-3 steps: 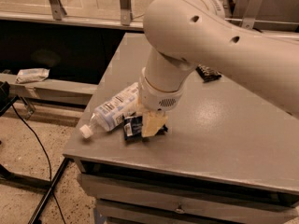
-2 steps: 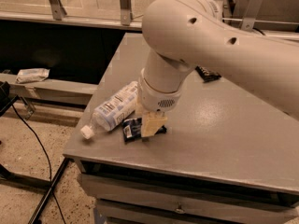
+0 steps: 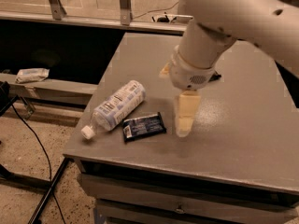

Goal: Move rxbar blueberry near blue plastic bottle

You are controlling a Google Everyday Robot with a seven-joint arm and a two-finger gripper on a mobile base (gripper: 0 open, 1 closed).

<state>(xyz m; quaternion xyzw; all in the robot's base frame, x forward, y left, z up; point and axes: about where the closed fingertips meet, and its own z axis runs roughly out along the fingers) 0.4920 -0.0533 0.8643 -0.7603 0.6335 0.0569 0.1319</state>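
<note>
The rxbar blueberry (image 3: pixel 144 126), a flat dark navy wrapper with a white patch at its left end, lies on the grey table (image 3: pixel 243 125) near the front left corner. The blue plastic bottle (image 3: pixel 116 106) lies on its side just left of the bar, nearly touching it, with its white cap just inside the table's left edge. My gripper (image 3: pixel 177 111) hangs from the big cream arm just right of the bar, lifted off it, open and holding nothing. One cream finger (image 3: pixel 185 115) points down at the table.
A black bar wrapper (image 3: pixel 214 77) peeks out behind the arm at mid-table. A white packet (image 3: pixel 32 73) lies on a low ledge to the left. A cable (image 3: pixel 28 125) runs over the floor. The table's front edge is close below the bar.
The gripper, which was down on the bar beside the bottle, has let go and risen up and to the right. The bar now lies free next to the bottle.
</note>
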